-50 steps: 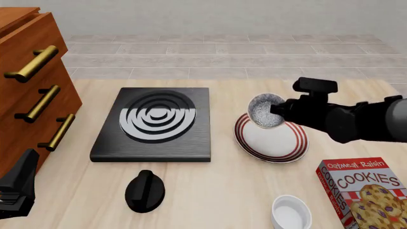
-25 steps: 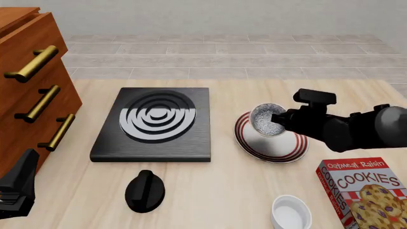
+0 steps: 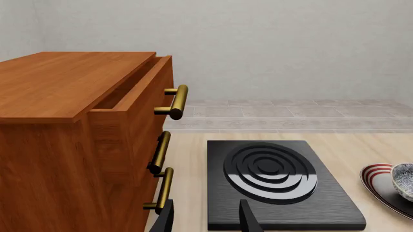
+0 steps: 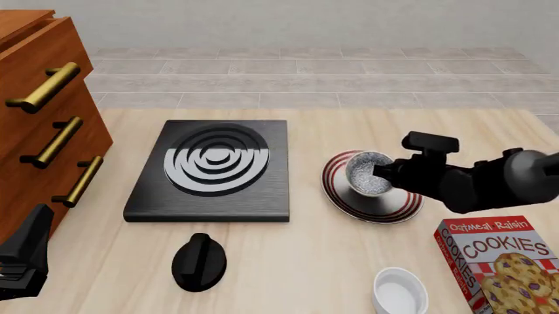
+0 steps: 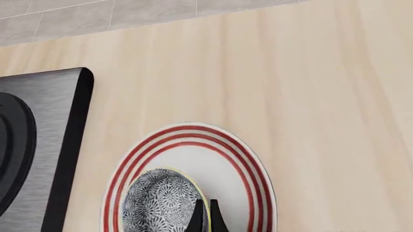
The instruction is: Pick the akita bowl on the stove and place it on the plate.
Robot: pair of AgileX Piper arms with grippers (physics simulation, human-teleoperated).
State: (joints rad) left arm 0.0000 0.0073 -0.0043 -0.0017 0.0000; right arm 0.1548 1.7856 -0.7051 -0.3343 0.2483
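The akita bowl (image 4: 367,173), speckled grey inside, sits low over the middle of the red-striped plate (image 4: 333,188); whether it touches the plate I cannot tell. My right gripper (image 4: 383,171) comes in from the right and is shut on the bowl's right rim. In the right wrist view its fingertips (image 5: 204,216) pinch the bowl (image 5: 158,203) above the plate (image 5: 229,162). The stove (image 4: 214,167) lies left of the plate with nothing on it. My left gripper (image 4: 22,258) hangs at the front left, and its fingers (image 3: 166,218) stand apart, open, before the stove (image 3: 277,179).
A wooden drawer cabinet (image 4: 44,118) with brass handles fills the left side, its top drawer slightly open (image 3: 129,92). A black knob (image 4: 199,261) lies in front of the stove. A plain white bowl (image 4: 400,291) and a cookie box (image 4: 502,261) stand at the front right.
My right gripper has come down and slightly toward me with the bowl, from tilted above the plate's far rim to nearly level over its middle. The left arm has not moved.
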